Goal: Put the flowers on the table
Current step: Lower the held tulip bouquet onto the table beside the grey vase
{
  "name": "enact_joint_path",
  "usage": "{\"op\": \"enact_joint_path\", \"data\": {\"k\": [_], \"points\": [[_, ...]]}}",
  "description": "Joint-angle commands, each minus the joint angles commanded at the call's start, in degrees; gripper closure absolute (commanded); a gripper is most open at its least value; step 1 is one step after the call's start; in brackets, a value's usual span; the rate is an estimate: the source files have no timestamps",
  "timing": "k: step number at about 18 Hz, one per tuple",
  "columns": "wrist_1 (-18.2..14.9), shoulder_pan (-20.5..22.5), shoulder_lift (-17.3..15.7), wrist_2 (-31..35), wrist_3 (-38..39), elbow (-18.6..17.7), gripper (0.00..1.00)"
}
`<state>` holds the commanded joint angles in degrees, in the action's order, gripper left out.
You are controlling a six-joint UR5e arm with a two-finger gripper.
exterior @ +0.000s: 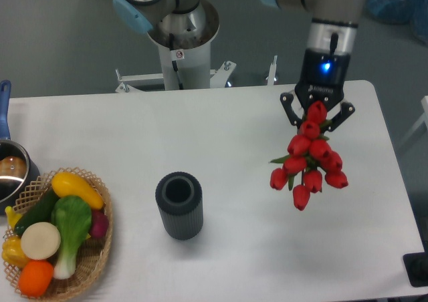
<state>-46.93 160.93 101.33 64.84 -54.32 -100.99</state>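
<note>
The flowers [309, 158] are a bunch of red tulip buds with green leaves, hanging buds-down over the right part of the white table [254, 248]. My gripper [317, 113] is shut on the stem end of the bunch, which the buds hide. The bunch is held above the tabletop and I cannot tell whether the lowest buds touch it.
A dark ribbed cylindrical vase [179, 205] stands upright at the table's middle. A wicker basket [93, 252] with toy vegetables sits at the front left corner. A metal pot [10, 172] with a blue handle is at the left edge. The arm's base [180, 41] stands behind the table.
</note>
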Motion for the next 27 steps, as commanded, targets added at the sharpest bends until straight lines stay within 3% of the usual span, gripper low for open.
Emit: {"op": "enact_joint_path", "data": {"k": [5,14,24,27], "points": [[0.0,-2.5,3.7,6.3,-1.7,0.1,0.85],[0.1,-2.4,11.4,6.3,-2.7,0.6,0.84],[0.3,-3.0,14.9,6.4,-3.7,0.8,0.83],[0.4,-3.2,15.6,6.4,-3.7,1.2,0.77]]}}
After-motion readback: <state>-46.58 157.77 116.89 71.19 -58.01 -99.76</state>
